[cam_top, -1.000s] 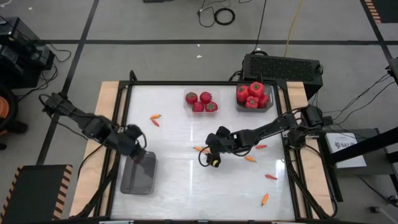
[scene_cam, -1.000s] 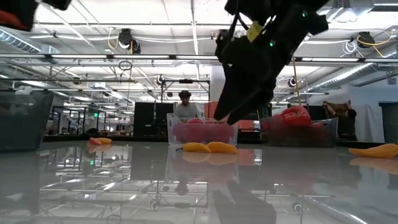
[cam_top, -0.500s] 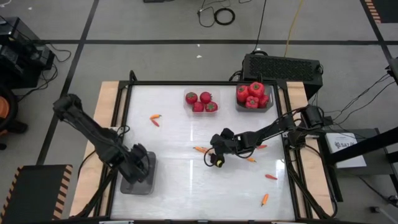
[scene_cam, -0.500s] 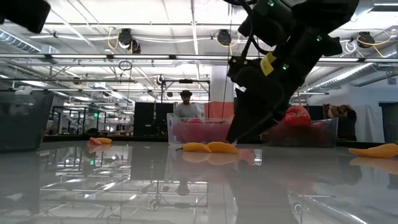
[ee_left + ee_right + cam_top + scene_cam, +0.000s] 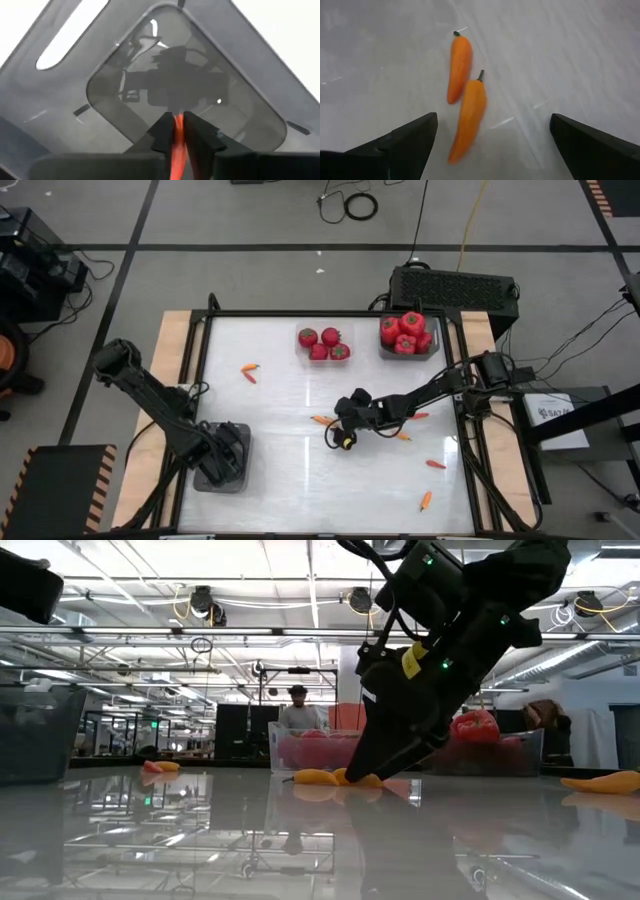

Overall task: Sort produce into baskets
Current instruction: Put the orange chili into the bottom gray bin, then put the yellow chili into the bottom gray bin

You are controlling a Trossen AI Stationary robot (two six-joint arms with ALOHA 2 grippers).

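My left gripper [image 5: 230, 460] is over a dark grey tray [image 5: 205, 478] at the near left, shut on a slender red-orange pepper [image 5: 177, 146]. My right gripper [image 5: 343, 436] is open at mid-table, just above two orange peppers [image 5: 322, 420] that lie side by side on the table. In the right wrist view the peppers [image 5: 469, 112] lie ahead, between the wide-spread fingers [image 5: 405, 142]. Red tomatoes fill a clear tray [image 5: 345, 360] and red bell peppers a grey tray [image 5: 433, 348] at the far edge. My left gripper pinches the red-orange pepper [image 5: 176, 150] between its two fingers [image 5: 162, 136]. The fingers point down into the grey tray from above, and the pepper lies along them. Its end shows between the fingertips, above the tray's floor [image 5: 235, 107].
Loose peppers lie at the far left [image 5: 250, 370], right of centre [image 5: 420, 416] [image 5: 402, 436] and near right [image 5: 436, 464] [image 5: 426, 500]. A black box [image 5: 455, 285] stands beyond the far edge. A person [image 5: 297, 710] shows in the room behind.
My left gripper has gone toward the table's near edge with the pepper and now stands over the grey tray, lower than before. My right gripper has come down toward the two orange peppers, still open.
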